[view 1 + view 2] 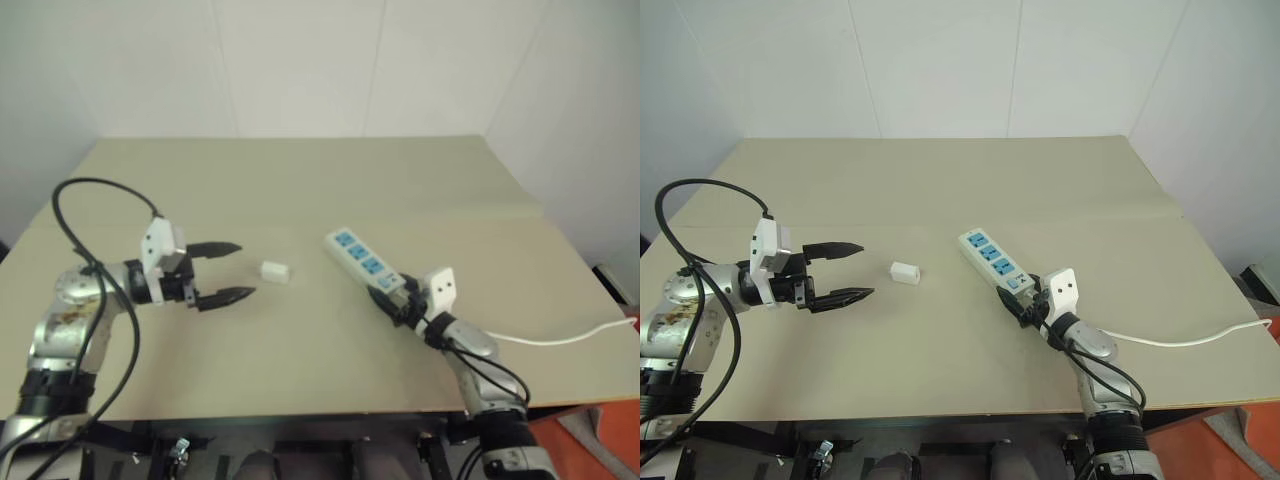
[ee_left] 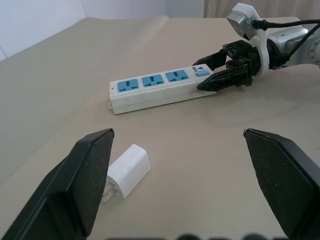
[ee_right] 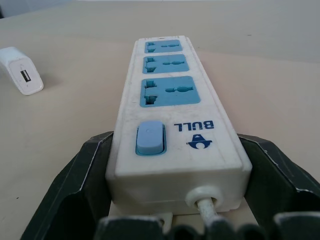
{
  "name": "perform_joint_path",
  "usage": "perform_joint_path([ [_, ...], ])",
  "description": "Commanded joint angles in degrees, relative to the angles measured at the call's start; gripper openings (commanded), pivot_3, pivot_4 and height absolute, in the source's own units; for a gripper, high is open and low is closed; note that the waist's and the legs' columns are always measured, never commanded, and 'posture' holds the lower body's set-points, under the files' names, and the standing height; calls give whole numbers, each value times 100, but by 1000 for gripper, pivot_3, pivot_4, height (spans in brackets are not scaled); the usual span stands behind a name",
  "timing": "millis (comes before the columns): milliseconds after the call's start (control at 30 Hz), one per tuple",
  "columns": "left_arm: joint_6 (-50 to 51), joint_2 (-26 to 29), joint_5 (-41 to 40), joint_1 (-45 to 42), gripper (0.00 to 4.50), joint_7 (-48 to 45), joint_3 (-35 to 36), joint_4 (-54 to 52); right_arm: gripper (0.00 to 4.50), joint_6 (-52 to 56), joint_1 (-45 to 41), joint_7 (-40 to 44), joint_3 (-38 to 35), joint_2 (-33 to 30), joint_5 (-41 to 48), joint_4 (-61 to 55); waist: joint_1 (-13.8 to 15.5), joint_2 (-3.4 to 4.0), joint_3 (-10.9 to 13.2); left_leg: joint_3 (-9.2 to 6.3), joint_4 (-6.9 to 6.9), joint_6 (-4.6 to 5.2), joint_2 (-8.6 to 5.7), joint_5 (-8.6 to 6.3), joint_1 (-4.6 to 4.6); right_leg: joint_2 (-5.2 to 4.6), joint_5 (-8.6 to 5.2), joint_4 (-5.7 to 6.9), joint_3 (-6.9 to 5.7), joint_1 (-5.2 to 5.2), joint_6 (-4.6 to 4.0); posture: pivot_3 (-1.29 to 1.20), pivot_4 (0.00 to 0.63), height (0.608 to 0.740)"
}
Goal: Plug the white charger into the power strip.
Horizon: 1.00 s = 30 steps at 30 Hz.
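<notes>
Small white boxy plastic charger lies on its side on the beige table, USB port facing out, between the left gripper & the long white plastic power strip w/ 3 blue socket faces + blue end switch. Left gripper's jaws wide apart, nothing in them. Right gripper straddles the strip's cord end, fingers flanking both sides; can't tell if clamped.
</notes>
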Motion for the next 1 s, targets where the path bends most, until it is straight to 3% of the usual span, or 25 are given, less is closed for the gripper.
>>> perform_joint_path([
  [33, -65, 21, -11, -52, 4500, 21, 64, -125, 3415, -147, -109, 37, -71, -17, 91, -80, -1, 0, 0, 0, 0, 0, 0, 0, 0, 0, 0, 0, 0, 0, 0, 0, 150, 740],
  [233, -91, 37, -22, -36, 4500, 6, 85, -156, 3415, -209, 74, 492, 53, -167, 167, -347, 4, 0, 0, -1, 0, 0, 0, 0, -1, 0, 0, -1, 0, 0, -1, 0, 150, 740],
  [500, -289, 243, 204, -578, 4500, -283, -5, 423, 3415, -231, 136, 1988, 69, -1230, 389, -555, 22, 1, 1, 0, 0, 0, -2, 0, 0, 0, -2, -1, -1, 1, 3, 0, 150, 740],
  [800, -815, 176, 1549, -2001, 4500, 100, -796, 1624, 3415, -360, 365, 2540, -65, -1910, 416, -404, 58, -1, 1, -2, 2, 0, -5, 0, -1, -1, -2, -4, -3, 6, 5, 0, 150, 740],
  [1000, -1783, 91, 1774, -3294, 4500, -965, -1138, 2999, 3415, -248, 636, 2905, 24, -2041, 595, -560, 30, -1, 1, -2, 3, 0, -8, 0, -4, -1, -2, -4, -2, 6, 6, 0, 150, 740],
])
